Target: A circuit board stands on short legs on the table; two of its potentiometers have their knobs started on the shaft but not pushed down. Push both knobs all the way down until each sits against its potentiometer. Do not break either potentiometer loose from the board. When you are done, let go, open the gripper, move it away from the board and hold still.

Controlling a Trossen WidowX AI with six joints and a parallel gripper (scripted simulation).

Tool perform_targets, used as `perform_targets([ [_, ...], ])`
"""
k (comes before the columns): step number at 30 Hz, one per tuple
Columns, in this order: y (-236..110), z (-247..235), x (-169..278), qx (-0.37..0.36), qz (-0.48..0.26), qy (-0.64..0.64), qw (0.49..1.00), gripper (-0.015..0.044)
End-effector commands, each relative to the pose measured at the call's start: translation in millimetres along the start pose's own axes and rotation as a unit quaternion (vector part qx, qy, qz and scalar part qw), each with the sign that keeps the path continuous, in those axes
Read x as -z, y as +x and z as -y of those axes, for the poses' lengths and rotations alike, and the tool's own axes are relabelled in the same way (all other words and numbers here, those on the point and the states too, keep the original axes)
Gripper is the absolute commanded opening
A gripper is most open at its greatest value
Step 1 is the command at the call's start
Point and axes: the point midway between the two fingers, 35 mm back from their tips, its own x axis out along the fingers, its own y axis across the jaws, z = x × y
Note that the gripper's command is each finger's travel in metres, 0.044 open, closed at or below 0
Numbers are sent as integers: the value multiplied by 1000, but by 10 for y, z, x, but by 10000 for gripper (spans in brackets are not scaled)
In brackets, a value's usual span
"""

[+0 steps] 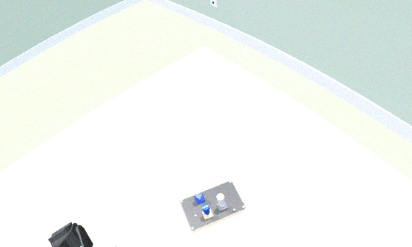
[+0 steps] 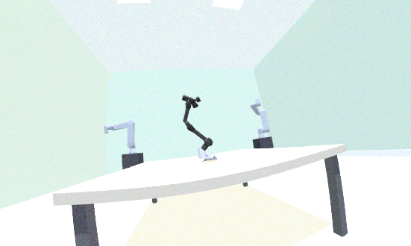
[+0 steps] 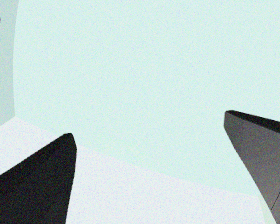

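Top view: one grey rectangular circuit board lay on the white tabletop, near the bottom of the picture. It carried three potentiometers: one blue block with a grey top, one tan block with a blue knob, one grey block with a white round knob. My dark arm sat well apart at lower left.

Exterior view: one dark arm of mine, raised high; two pale arms behind; board by my base.

Wrist view: my claw stood wide open, two dark tapered fingers, holding nothing, touching nothing.
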Motion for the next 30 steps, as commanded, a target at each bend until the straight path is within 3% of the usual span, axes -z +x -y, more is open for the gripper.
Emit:
perform_targets([
  [1,7,-13,-3,-1,0,1,1000,374],
  [15,552,-1059,-469,-106,33,89,990,6],
  [30,772,-1947,-1085,-219,51,252,941,0],
])
